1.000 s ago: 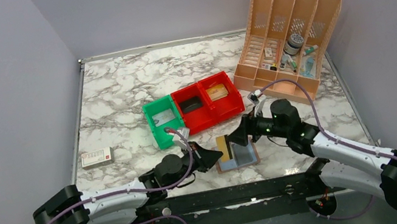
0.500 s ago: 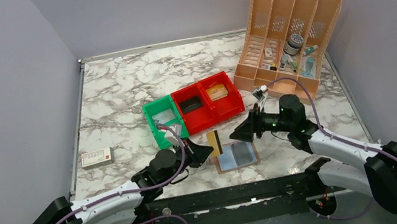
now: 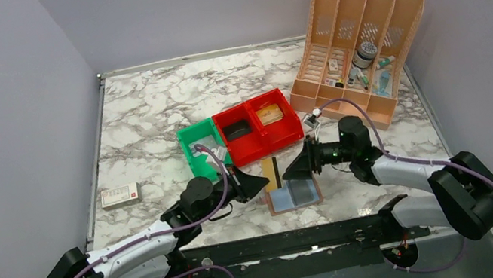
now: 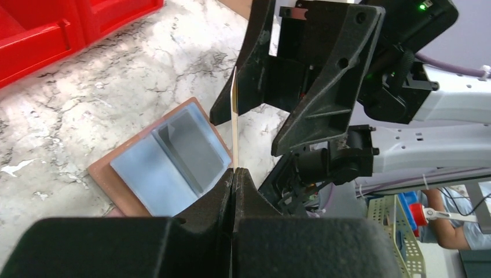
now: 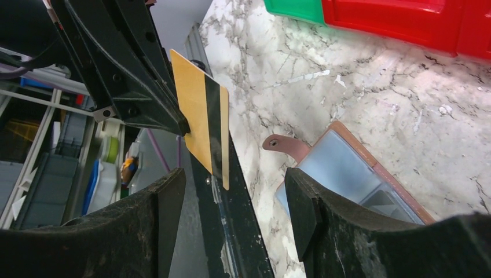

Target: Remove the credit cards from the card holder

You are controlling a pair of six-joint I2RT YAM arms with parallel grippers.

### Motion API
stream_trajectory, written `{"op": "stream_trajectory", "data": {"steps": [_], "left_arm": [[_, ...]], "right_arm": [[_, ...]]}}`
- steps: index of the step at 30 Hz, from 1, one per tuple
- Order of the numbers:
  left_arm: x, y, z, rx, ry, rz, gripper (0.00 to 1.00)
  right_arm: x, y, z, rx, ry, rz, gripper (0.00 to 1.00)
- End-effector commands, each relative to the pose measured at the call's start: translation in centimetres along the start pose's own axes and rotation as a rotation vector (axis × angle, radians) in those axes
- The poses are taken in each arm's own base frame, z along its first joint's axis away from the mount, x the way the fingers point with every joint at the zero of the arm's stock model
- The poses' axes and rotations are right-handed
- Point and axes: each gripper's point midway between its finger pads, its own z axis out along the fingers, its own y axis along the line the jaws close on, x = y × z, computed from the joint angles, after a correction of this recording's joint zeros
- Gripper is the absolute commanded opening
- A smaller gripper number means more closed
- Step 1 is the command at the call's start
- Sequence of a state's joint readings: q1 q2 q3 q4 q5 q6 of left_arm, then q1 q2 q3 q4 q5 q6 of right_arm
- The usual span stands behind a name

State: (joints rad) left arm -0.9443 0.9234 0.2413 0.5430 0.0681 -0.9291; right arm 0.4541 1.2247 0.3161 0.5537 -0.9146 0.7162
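Card holder (image 3: 294,195) lies open on counter (image 3: 147,111), 1 dark grey card (image 4: 193,143) apparently left in its right pocket; just beyond holder, left gripper (image 3: 259,183) jaws pinch yellow-gold card (image 3: 272,173) upright, clear of holder; right gripper (image 3: 297,167) jaws wide, empty, facing that card; about half done

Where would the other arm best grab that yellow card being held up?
Its free end, away from where the left end effector pinches one edge. The yellow card is held off the table with both flat faces bare, so the open right end effector would probably do best coming in edge-on from the right, one finger per face.
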Motion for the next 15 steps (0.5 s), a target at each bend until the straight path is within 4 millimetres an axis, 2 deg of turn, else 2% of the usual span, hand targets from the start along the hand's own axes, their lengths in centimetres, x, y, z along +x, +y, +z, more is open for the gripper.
{"op": "stream_trajectory", "data": {"steps": [1, 7, 15], "left_arm": [[-0.8, -2.5, -0.6, 0.11, -0.016, -0.001, 0.0], [-0.6, -3.8, -0.8, 0.172, 0.002, -0.004, 0.0], [-0.5, -4.0, -0.9, 0.184, 0.004, -0.01, 0.0]], "right_arm": [[-1.5, 1.7, 0.2, -0.075, -0.009, -0.059, 0.64], [-1.7, 2.3, 0.2, -0.1, 0.001, -0.061, 0.58], [-2.1, 3.5, 0.0, -0.139, 0.0, -0.073, 0.47]]}}
